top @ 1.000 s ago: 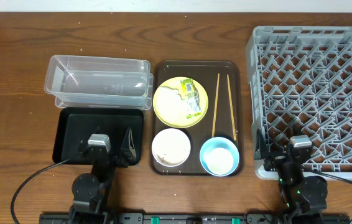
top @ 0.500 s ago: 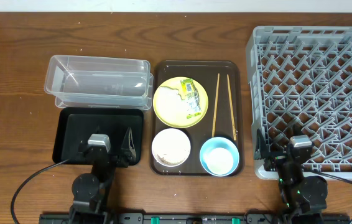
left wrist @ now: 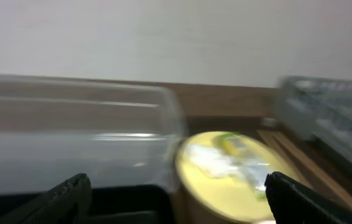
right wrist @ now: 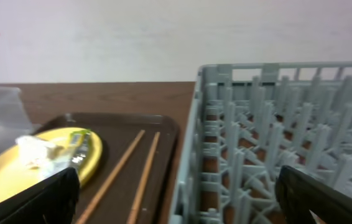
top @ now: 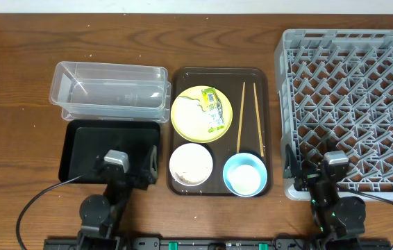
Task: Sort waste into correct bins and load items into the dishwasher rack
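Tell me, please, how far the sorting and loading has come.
Done: nothing yet. The rack and clear tub hold nothing. In hand: nothing; the left fingers and right fingers are open and empty. Left: the wrapper and white napkin lie on the yellow plate; the white bowl, blue bowl and chopsticks sit on the brown tray, all to be moved.

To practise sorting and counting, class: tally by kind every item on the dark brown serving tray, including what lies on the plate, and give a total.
Plates: 1, the pale yellow plate
Bowls: 2, the white bowl and the light blue bowl
Chopsticks: 2
Wrappers: 1, the crumpled wrapper
Napkins: 1, the crumpled white napkin
Total: 7
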Motion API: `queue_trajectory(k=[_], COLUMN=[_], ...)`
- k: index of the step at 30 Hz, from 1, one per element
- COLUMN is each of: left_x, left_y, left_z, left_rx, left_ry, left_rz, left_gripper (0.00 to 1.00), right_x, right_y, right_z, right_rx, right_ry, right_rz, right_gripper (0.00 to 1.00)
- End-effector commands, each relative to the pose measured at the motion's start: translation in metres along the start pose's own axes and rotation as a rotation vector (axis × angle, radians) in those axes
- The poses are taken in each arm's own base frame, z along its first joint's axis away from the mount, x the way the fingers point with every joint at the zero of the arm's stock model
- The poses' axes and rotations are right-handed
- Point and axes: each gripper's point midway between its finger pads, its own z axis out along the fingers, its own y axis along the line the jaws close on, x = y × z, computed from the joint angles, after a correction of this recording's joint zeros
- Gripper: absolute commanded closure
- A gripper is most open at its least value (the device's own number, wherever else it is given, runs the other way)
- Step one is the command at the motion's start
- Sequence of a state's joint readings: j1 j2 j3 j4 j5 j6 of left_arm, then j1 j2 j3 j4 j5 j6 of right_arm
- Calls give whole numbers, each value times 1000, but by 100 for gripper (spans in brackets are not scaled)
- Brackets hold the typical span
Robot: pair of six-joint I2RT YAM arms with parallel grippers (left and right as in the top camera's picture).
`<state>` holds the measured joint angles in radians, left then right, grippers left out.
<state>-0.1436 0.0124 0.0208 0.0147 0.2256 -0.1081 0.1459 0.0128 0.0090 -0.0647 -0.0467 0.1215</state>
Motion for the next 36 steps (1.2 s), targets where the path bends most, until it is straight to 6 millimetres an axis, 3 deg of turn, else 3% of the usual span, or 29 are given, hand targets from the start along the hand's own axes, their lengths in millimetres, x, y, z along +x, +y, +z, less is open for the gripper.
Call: queue_trajectory(k=[1,5,9,11,15,21,25,27,30,36], left_x=[1,-27,-65,-74,-77,-79,-83,-80,-62,-3], left_y=[-34,-41,-50,-51,-57,-62,-97,-110,-122,-133], left_z=[-3,-9,-19,-19,-13,-5,-1,1,1,-4], left_rx=[202,220,217,200,167,111,304,382,411,303], left_ry=[17,-28,-17,54,344,679,789,827,920,1124], left_rz=[-58,-94,-96,-117,-205,-302,-409,-446,-433,-244], left_gripper=[8,8,8,8,8,8,8,8,8,9], right_x=[-2,-20,-58,-76,-99,-112,-111,-108,-102,-100], right_y=[19,35,38,39,41,49,64,76,75,64], right_z=[-2,-11,-26,-32,-31,-9,4,6,10,15], right_rx=[-114,-190,-172,-154,-122,-129,-208,-279,-274,-187], right_ry=[5,15,32,69,243,456,526,556,578,586], right_rz=[87,105,110,112,127,163,215,236,243,302], right_gripper=[1,1,1,1,1,1,1,1,1,1])
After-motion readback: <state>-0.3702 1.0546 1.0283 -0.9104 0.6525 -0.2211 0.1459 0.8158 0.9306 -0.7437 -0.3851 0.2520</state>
